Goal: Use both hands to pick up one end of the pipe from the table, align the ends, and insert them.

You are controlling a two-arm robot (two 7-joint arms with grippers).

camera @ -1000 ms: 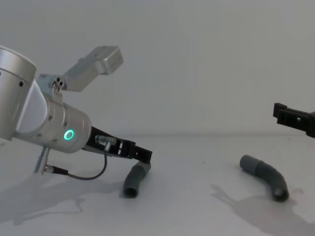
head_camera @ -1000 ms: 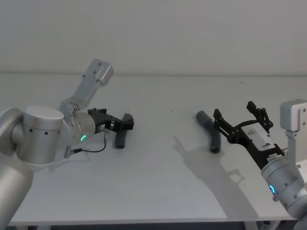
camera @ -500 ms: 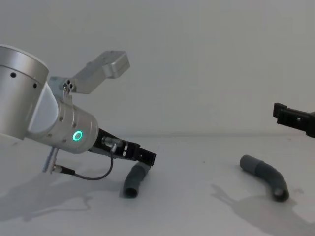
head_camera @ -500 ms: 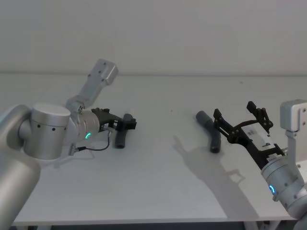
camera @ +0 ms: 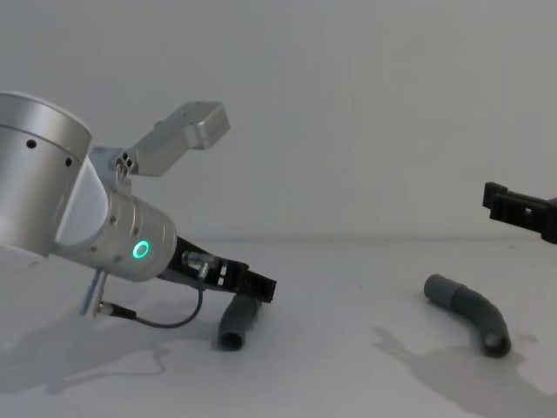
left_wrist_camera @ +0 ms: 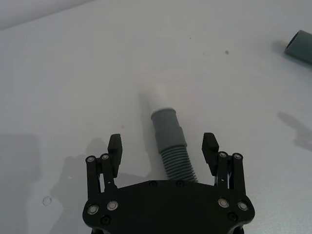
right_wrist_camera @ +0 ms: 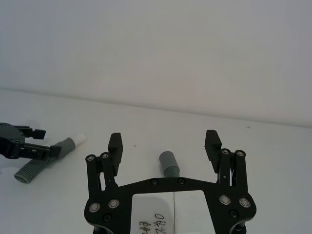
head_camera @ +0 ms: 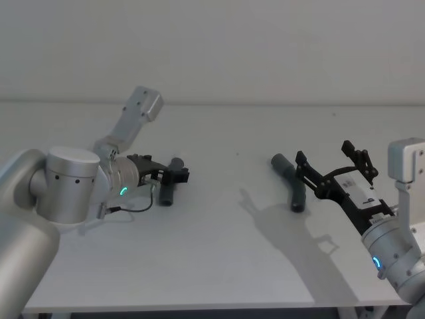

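Head view: the left pincer [head_camera: 175, 175] is low over the white bench [head_camera: 219, 252], at the upper part of the left pipe piece [head_camera: 165, 193], which lies flat. The right pipe piece [head_camera: 291, 183] lies well apart from it, and the right pincer [head_camera: 325, 153] is near that piece, fingers spread.

Left wrist view: the left pincer's fingers stand spread on each side of the ribbed part, not touching it. The white stub [left_wrist_camera: 159, 93] points away.

Right wrist view: a white label [right_wrist_camera: 163, 222] on the right pincer carries handwriting that I cannot read.

Chest view: both pieces lie on the bench.
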